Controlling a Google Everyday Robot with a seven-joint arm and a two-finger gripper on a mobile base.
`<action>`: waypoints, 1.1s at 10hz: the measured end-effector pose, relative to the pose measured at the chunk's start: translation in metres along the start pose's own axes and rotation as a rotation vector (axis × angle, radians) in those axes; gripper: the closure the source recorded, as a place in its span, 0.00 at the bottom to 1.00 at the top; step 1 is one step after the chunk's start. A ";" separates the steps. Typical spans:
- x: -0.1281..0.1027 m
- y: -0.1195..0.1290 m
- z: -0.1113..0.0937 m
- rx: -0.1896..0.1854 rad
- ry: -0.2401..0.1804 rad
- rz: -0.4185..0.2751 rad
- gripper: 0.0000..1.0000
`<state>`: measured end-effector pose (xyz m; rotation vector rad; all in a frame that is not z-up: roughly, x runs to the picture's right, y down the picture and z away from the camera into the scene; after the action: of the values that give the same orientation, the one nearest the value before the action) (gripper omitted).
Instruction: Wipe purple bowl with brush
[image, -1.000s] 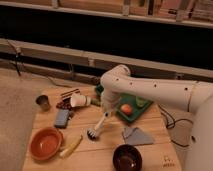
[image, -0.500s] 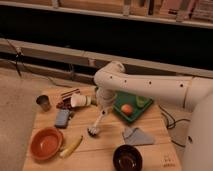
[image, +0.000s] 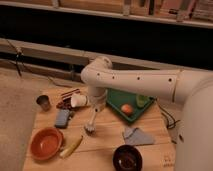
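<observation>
The purple bowl (image: 127, 157) is small, dark and glossy, and stands at the table's front edge, right of centre. My gripper (image: 96, 107) is at the end of the white arm above the middle of the table, behind and to the left of the bowl. It is shut on the brush (image: 91, 123), which hangs down from it with its lower end close to the tabletop. The brush is well apart from the purple bowl.
An orange bowl (image: 46, 142) and a yellow curved stick (image: 71, 146) lie at front left. A grey cloth (image: 138, 135) lies just behind the purple bowl. A green tray (image: 116, 99) holds an orange ball (image: 127, 108) and a green cup (image: 142, 100). A sponge (image: 62, 118), white cup (image: 78, 101) and metal cup (image: 44, 103) are at left.
The gripper and the brush it holds have shifted a little to the left over the table. The bowls and other things have not moved.
</observation>
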<state>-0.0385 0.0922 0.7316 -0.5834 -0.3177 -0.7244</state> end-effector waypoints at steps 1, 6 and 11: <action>-0.003 -0.001 -0.004 0.002 0.006 -0.008 1.00; -0.020 0.004 -0.028 0.010 0.023 -0.041 1.00; -0.045 0.037 -0.062 0.010 0.048 -0.023 1.00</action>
<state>-0.0402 0.1014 0.6472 -0.5525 -0.2840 -0.7571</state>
